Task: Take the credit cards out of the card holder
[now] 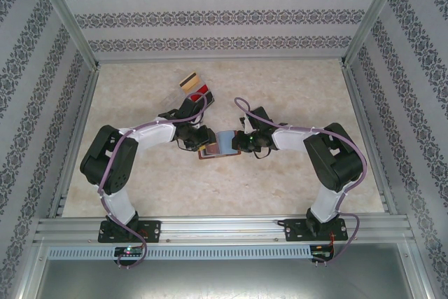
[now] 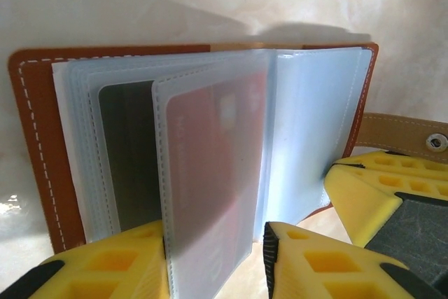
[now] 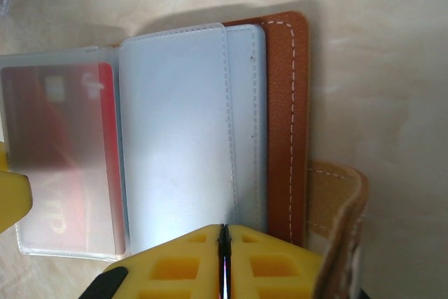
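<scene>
The brown leather card holder (image 1: 218,148) lies open at mid-table between both grippers. Its cover (image 2: 38,138) frames a fan of clear sleeves. One frosted sleeve with a red card (image 2: 210,152) inside stands up between the fingers of my left gripper (image 2: 215,246). The left finger touches the sleeve, the right finger stands apart, so the gripper is open. Behind it a dark card (image 2: 129,152) sits in another sleeve. My right gripper (image 3: 224,232) is nearly shut, its tips at the near edge of the empty sleeves (image 3: 182,131) on the holder's right half (image 3: 283,103).
Two loose cards lie at the back of the table, a tan one with a dark stripe (image 1: 187,80) and a red one (image 1: 200,90). The holder's tan strap with a snap (image 2: 409,136) sticks out to the right. Patterned walls enclose the table on three sides.
</scene>
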Available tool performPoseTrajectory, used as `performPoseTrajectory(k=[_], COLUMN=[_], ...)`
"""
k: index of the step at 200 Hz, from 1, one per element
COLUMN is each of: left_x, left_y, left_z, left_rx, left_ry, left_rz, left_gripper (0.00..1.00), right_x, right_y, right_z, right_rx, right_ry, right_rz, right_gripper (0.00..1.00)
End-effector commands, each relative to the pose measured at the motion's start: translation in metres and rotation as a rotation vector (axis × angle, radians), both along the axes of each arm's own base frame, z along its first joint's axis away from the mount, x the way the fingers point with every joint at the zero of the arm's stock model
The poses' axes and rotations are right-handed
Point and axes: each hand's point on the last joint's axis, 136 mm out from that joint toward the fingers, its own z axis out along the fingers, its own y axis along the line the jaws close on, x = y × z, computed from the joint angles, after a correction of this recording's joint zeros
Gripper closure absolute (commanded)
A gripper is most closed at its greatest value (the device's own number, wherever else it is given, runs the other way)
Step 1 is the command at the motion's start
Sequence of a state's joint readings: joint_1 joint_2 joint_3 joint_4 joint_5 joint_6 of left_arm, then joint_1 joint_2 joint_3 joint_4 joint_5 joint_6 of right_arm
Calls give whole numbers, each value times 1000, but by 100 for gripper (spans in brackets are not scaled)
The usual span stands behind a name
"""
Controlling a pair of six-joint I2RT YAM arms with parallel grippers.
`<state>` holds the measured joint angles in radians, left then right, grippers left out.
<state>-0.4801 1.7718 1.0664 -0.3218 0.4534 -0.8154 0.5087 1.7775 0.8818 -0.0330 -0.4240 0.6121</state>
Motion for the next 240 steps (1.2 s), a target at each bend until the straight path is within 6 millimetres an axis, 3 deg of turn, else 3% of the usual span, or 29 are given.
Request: performPoseTrajectory(k=[1,53,97,158,200,240], left_x=[7,12,15,19,21,21], left_y=[-8,-38,-56,-51,-41,-15], left_z=[25,39,33,13,22,28], left_rx=[-60,-224,-255,-223,-189,-116], left_ry=[-79,-102,-86,-67,-110,-148], left_rz=[-37,-87,-107,-55,-34,20], left_gripper=[62,59,57,62,64,64], right_x=[-1,4,6,4,2,2], right_y=[-3,0,-3,-16,-3,13], right_z=[-6,24,47,58,60,54], right_rx=[-40,17,42,-36,-38,-35], right_ry=[14,-58,-131,-219,-229,-204], right_rz=[-11,-13,-24,-53,-10,28], right_gripper=[87,86,82,85,86,87])
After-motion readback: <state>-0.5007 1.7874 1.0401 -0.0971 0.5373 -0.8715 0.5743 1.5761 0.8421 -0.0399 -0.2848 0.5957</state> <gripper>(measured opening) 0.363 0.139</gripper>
